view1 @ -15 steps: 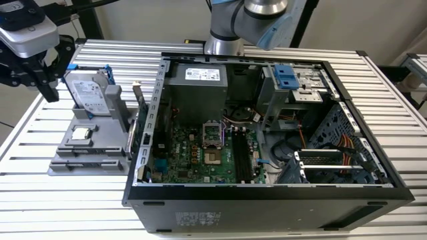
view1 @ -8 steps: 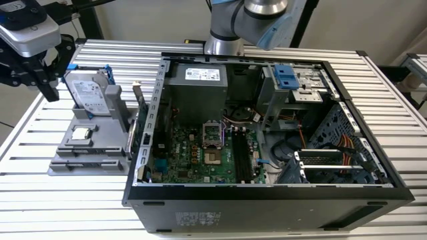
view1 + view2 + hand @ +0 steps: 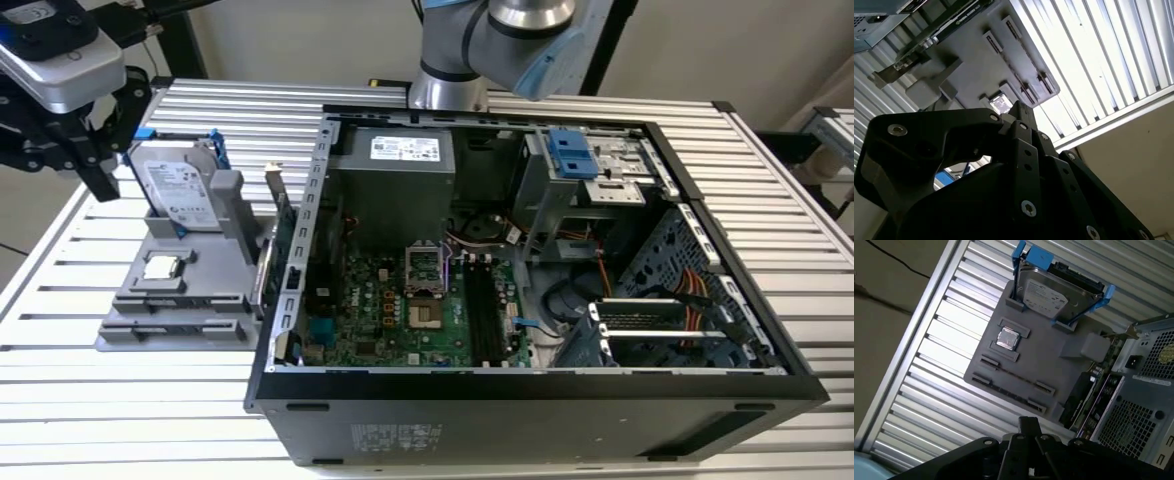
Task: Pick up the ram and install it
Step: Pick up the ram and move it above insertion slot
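In the exterior view, the black robot gripper [image 3: 100, 185] hangs at the exterior view's left, above the ribbed aluminium table [image 3: 134, 420] and just beside the silver hard drive in its blue frame [image 3: 180, 185]. The drive stands upright in a grey plastic holder tray [image 3: 200, 300]. That view also looks into the open black computer case [image 3: 534, 385], with its green motherboard [image 3: 387, 310] and long black memory slots [image 3: 483, 310].

The first wrist view looks down on the tray from above. There the ram [image 3: 1016, 376] seems to be the narrow dark strip standing on edge between two pairs of end clips. Its green face cannot be made out. A small square silver processor chip [image 3: 1007, 338] sits near it. A larger green card with a metal bracket [image 3: 1094, 385] stands between the tray and the case.

In both wrist views the gripper is above the tray and apart from the ram. It is pressed together.
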Controlling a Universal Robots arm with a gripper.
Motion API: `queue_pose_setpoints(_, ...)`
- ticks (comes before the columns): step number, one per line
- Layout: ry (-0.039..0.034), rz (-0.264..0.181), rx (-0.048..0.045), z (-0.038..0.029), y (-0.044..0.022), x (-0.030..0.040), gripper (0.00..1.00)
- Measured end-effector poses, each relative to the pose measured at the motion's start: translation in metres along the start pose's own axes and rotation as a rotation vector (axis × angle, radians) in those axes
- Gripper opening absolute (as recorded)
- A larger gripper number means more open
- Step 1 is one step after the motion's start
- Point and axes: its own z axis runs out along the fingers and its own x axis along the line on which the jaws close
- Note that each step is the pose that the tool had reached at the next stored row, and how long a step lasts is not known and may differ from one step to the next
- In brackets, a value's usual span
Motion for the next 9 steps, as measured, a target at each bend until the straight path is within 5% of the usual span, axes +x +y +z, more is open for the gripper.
queue_pose_setpoints(9, -0.0029, -0.025, -0.0085, 0.0000, 0.0000, 0.0000, 0.00)
